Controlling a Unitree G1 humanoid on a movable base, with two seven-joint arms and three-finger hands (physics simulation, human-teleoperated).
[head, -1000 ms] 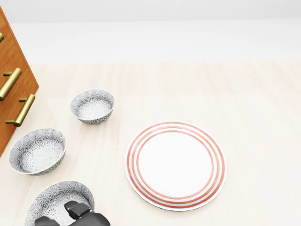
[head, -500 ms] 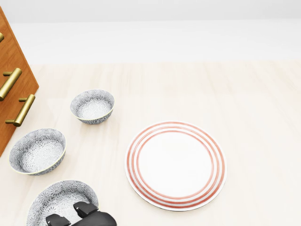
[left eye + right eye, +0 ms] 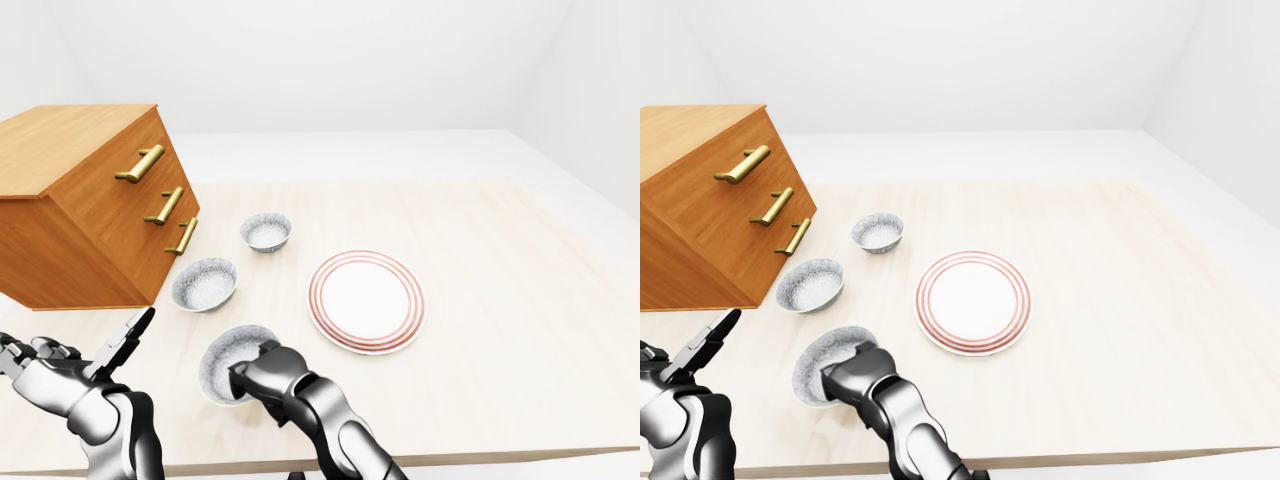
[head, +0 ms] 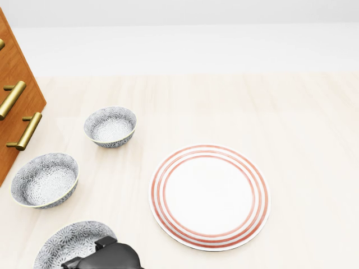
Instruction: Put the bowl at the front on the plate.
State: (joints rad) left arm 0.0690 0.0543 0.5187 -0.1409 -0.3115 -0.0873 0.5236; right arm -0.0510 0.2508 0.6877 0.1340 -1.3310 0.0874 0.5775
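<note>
Patterned bowl (image 3: 222, 362), nearest of three: lower left on desk (image 3: 480, 330), left of striped plate (image 3: 366, 301). Right hand (image 3: 265, 368) at the bowl's right rim, fingers curled, grip cannot be told. Left hand (image 3: 55, 368) spread, empty, farther.

Bowl (image 4: 70, 244): grey-white floral pattern, upright on worktop (image 4: 303, 140), bottom left of head view, cut by frame edge; right rim hidden under right hand (image 3: 262, 372). Plate (image 4: 209, 196): white, red concentric rings near rim, lying flat, up-right of bowl, apart from it
</note>
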